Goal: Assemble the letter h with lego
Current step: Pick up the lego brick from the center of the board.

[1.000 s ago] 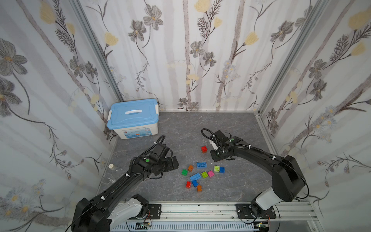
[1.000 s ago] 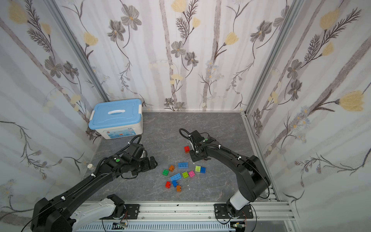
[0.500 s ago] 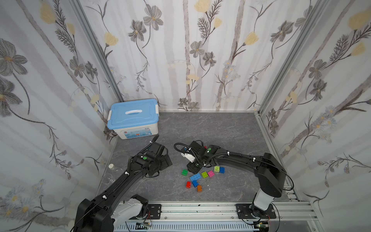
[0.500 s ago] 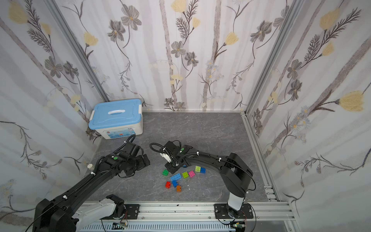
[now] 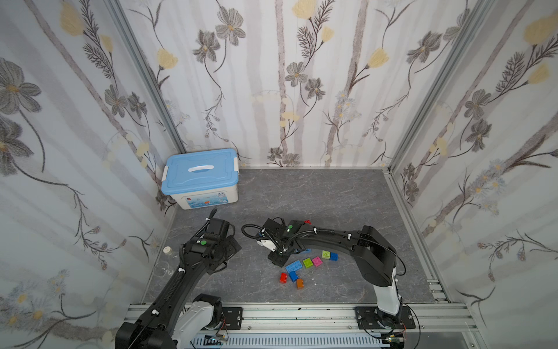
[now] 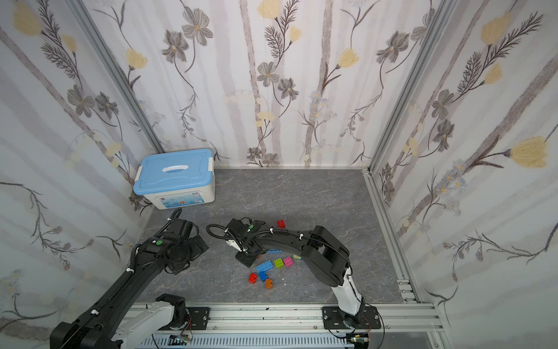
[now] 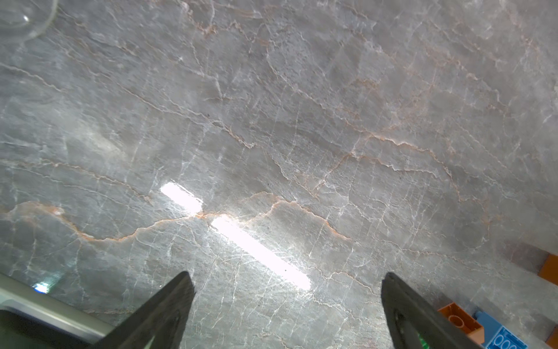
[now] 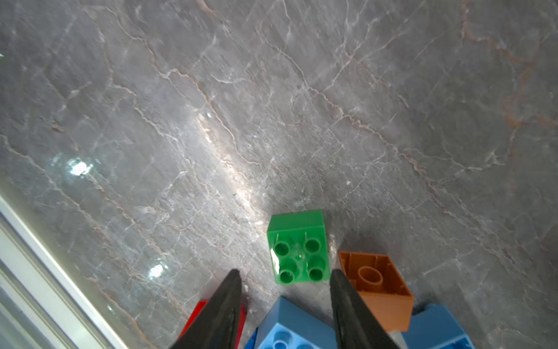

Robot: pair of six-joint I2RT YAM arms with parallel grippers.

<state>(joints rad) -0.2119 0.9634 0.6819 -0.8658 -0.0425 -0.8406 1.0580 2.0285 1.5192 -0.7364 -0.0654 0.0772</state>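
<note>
Top views, right arm: Within the last second it has been swung away from the lone red brick point(image 5: 307, 222) at the back and lowered at the end of the brick group nearest the left arm. The right claw point(image 5: 278, 258) is held low over the table point(image 5: 332, 196).
Top views, lego: No letter has been started. The bricks are scattered loose in front of the arms. A long light-blue brick point(image 5: 293, 267), a lime brick point(image 5: 307, 262) and a pink brick point(image 5: 317, 261) lie in a rough row, with a few more nearer the rail.
Top views, left arm: It has been drawn back a little. The left claw point(image 5: 231, 246) is now kept well apart from the bricks.
Top views, storage box point(image 6: 176, 178): It is seen in the far corner with its lid on.
Left wrist view: The left claw's fingers point(image 7: 169, 305) are spread wide with nothing between them. Bare table is seen beneath, and only brick corners point(image 7: 459, 317) show at the picture's edge.
Right wrist view, claw: The fingers point(image 8: 223, 305) are partly spread and nothing is pinched.
Right wrist view, bricks: A green brick point(image 8: 297, 247) sits studs up on the table just ahead of the fingertips, in line with the gap. An orange brick point(image 8: 374, 281) lies tipped over, hollow side showing, just beside the green one and close to one finger.
Meaning for the task: The green brick is judged to have been chosen as the next pick. It has not yet been gripped, and the whole h remains to be built. The orange brick's closeness could get in the way of a clean closing.
</note>
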